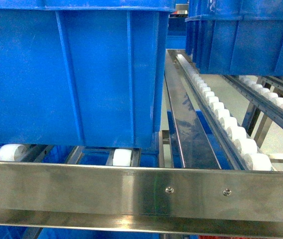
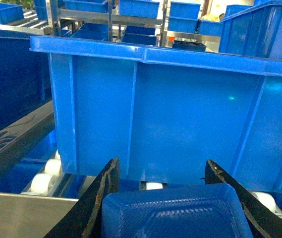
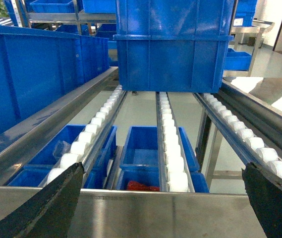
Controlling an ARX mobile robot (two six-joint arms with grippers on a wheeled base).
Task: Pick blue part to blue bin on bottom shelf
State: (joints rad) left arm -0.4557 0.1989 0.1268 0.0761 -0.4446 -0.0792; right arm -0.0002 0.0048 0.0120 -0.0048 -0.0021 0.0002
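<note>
My left gripper (image 2: 165,191) is shut on the blue part (image 2: 173,215), a blue rounded block with a textured face that fills the gap between the black fingers (image 2: 106,196). It hangs close in front of the ribbed wall of a large blue bin (image 2: 180,109), below the bin's rim. That bin (image 1: 71,74) stands on white rollers (image 1: 122,157) of a steel shelf level. More blue bins (image 3: 143,151) lie on a lower level under the rollers. My right gripper (image 3: 160,198) stands wide open with nothing in it, over the steel front rail (image 3: 160,213). Neither gripper shows in the head view.
A steel front rail (image 1: 131,191) crosses the rack's near edge. Roller tracks (image 1: 231,129) run back to the right. Stacked blue bins (image 3: 173,49) sit further up the right lane. Red pieces (image 3: 141,186) lie in a lower bin. Steel dividers (image 1: 181,114) separate the lanes.
</note>
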